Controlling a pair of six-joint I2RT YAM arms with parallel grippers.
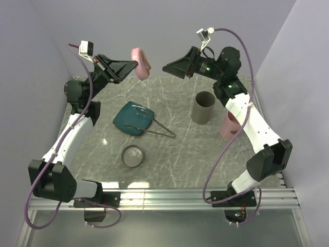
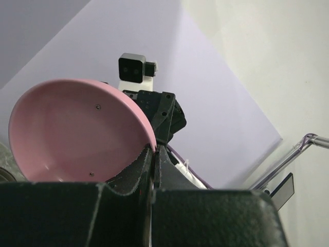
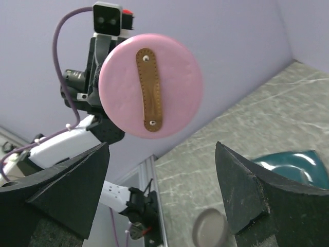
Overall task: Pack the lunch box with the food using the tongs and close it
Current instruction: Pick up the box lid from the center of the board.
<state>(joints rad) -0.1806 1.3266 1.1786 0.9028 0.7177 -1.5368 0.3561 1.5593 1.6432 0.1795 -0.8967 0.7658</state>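
Left pincer (image 1: 134, 66): pressed together on the rim of the pink lid (image 3: 150, 85), which is held high above the table, its top face turned to the right pincer (image 3: 162, 146).

Right pincer: spread wide, empty, squarely facing the lid, near but apart.

The lid's brown strap (image 3: 149, 90) runs almost upright, crosswise to the right fingers' closing line.

The tongs (image 1: 154, 128) lie well below both pincers, tips on the teal plate (image 1: 126, 116); neither arm is clearly nearer.

No food can be made out.

Our left arm (image 1: 67, 139) and right arm (image 1: 254, 123) wear white shells over black joints. The left hand (image 1: 132, 65) and right hand (image 1: 165, 68) are matte black wedges. Purple cables (image 1: 32, 206) trail both; a small green light glows toward one o'clock.
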